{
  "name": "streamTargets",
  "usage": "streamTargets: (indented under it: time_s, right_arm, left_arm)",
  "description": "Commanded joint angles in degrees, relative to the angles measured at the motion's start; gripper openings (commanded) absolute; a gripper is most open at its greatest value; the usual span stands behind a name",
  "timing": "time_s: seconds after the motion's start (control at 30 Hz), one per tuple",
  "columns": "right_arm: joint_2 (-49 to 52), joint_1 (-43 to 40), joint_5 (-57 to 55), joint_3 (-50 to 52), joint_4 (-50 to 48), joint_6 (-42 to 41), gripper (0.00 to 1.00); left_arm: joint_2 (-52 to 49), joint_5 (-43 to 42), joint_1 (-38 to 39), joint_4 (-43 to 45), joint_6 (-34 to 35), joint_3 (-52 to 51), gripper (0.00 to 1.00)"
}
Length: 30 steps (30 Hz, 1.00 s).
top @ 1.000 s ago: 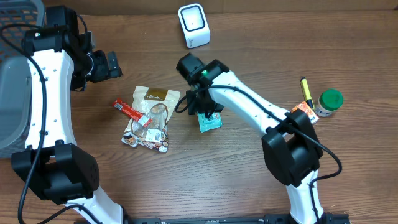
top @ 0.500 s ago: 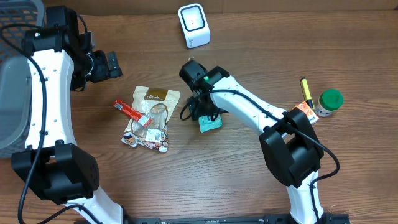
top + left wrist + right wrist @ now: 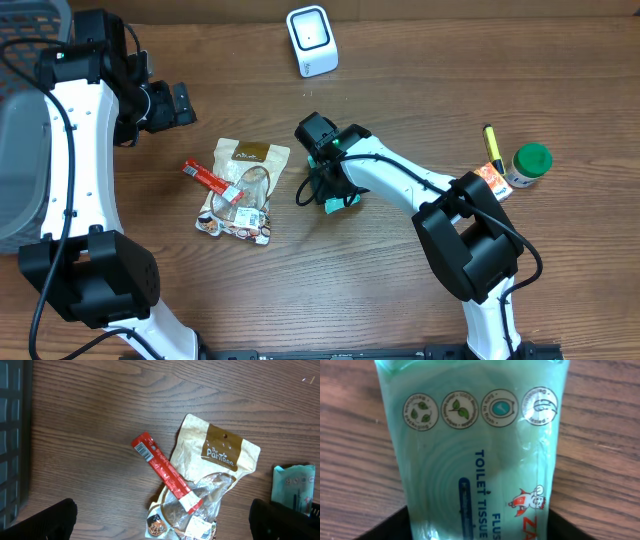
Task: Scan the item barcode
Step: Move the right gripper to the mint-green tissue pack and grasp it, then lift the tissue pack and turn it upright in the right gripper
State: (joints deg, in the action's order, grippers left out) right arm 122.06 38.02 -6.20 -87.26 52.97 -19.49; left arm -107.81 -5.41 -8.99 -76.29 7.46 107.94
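snack bag (image 3: 243, 190) and red sachet (image 3: 210, 179) lie near the tissue pack (image 3: 475, 450); right gripper (image 3: 330, 192) straddles it, grip indeterminate; left gripper (image 3: 182, 103) well apart, released.

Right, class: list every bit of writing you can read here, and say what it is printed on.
"The PanTree": brown label of the paper pouch.
"TOILET TISSUE": green pack; below, "FLUS" and red "ZA", cut off by the picture's edge.
Ring wording around the pack's four round symbols: too small to read.
Barcode digits and print on the red stick: too small to read.
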Motion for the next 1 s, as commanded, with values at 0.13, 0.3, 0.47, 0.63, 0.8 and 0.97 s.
streamTargets:
  time_s: [0.13, 0.3, 0.47, 0.63, 0.8, 0.97]
  right_arm:
    - [-1.7, -0.5, -0.6, -4.2, 4.5, -0.2, 0.58]
    - [-3.8, -2.0, 3.9, -6.7, 7.0, 0.1, 0.57]
    - [-6.6, -5.3, 15.9, -6.7, 7.2, 4.3, 0.56]
    - [-8.1, -10.5, 34.7, -6.7, 8.3, 11.2, 0.57]
    - [-8.0, -15.3, 55.8, -6.7, 11.6, 23.2, 0.57]
    - [-8.0, -17.9, 67.9, -6.7, 13.8, 29.6, 0.57]
  left_arm:
    - [0.3, -0.4, 0.4, 0.1, -0.7, -0.1, 1.0]
    - [0.3, -0.4, 0.4, 0.1, -0.7, -0.1, 1.0]
    - [0.3, -0.4, 0.4, 0.1, -0.7, -0.1, 1.0]
    - [0.3, -0.4, 0.4, 0.1, -0.7, -0.1, 1.0]
    - [0.3, -0.4, 0.4, 0.1, -0.7, -0.1, 0.99]
    - [0.3, -0.4, 0.4, 0.1, -0.7, -0.1, 1.0]
